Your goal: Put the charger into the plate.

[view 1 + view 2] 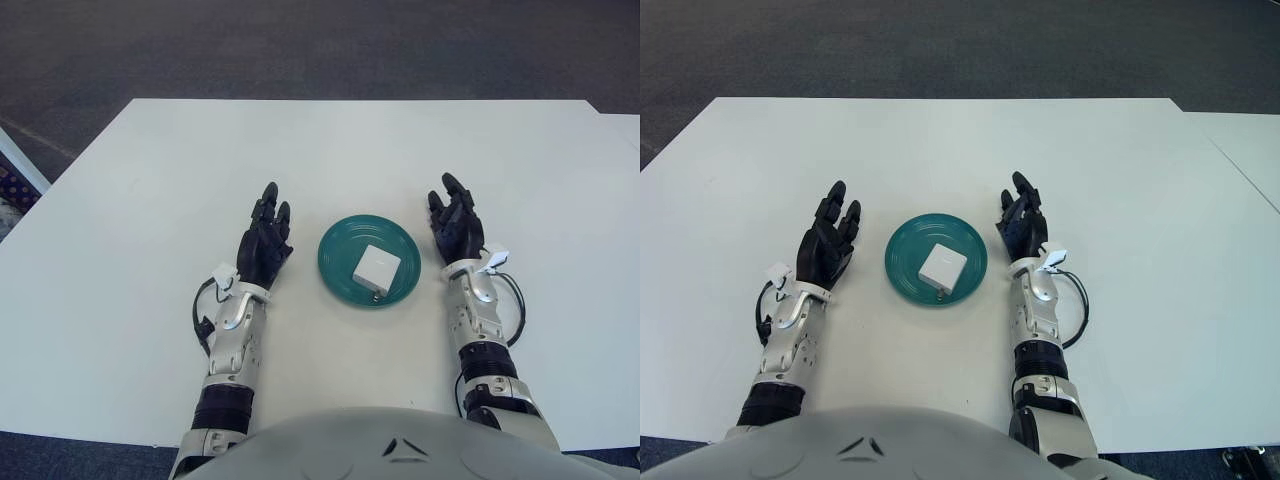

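Spanning dark carpet (300, 45), white table (140, 200)

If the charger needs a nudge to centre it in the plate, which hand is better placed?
Probably right: the charger lies right of centre in the plate, nearer the open right hand than the left hand.
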You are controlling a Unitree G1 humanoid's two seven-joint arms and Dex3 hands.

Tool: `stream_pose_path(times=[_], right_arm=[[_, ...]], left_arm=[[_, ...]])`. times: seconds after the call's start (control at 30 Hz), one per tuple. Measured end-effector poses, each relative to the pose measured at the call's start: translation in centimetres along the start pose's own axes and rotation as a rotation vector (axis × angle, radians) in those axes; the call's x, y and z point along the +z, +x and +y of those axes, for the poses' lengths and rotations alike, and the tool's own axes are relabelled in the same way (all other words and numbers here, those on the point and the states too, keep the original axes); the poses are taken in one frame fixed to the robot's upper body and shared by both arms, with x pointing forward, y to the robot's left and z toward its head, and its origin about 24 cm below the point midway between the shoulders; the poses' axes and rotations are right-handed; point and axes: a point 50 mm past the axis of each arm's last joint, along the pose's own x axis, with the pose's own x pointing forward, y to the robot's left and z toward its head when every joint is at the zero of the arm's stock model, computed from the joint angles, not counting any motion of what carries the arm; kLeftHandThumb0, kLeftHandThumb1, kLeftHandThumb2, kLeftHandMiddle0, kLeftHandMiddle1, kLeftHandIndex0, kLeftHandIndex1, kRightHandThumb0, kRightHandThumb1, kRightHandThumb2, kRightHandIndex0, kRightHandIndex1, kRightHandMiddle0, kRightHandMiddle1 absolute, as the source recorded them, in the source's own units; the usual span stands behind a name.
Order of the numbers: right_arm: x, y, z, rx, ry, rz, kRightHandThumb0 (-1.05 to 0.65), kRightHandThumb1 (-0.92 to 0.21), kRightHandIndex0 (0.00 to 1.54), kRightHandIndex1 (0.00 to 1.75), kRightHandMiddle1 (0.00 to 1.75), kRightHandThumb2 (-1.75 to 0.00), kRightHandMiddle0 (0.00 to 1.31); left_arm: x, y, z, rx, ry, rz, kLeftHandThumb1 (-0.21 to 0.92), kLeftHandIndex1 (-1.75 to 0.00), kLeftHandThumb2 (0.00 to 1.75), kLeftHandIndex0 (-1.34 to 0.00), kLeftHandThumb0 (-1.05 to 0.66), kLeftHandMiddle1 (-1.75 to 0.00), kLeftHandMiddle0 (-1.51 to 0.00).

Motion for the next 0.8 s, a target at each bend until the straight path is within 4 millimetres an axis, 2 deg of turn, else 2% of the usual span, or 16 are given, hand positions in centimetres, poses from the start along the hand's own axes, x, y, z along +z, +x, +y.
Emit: stream_pose_path(times=[0.47,0.8], right_arm=[[-0.2,-0.25,-0.53,0.023,-0.071,-0.026,-0.99,-0.92,0.19,0.0,0.42,-1.04,0.0],[-0.33,-0.32,-0.4,0.028,-0.07,-0.023,-0.98,-0.92,0.21,0.01,0.43,-1.02,0.0]], left_arm=[[-0.19,-0.34,0.37,0.007,0.029,0.027,0.92,-0.14,1.1,0.0,-1.03,0.0,0.0],[-0.32,-0.36,0.4,0.01,0.024,0.036,0.92,-0.1,1.11,0.0,-1.04,0.0,0.0]])
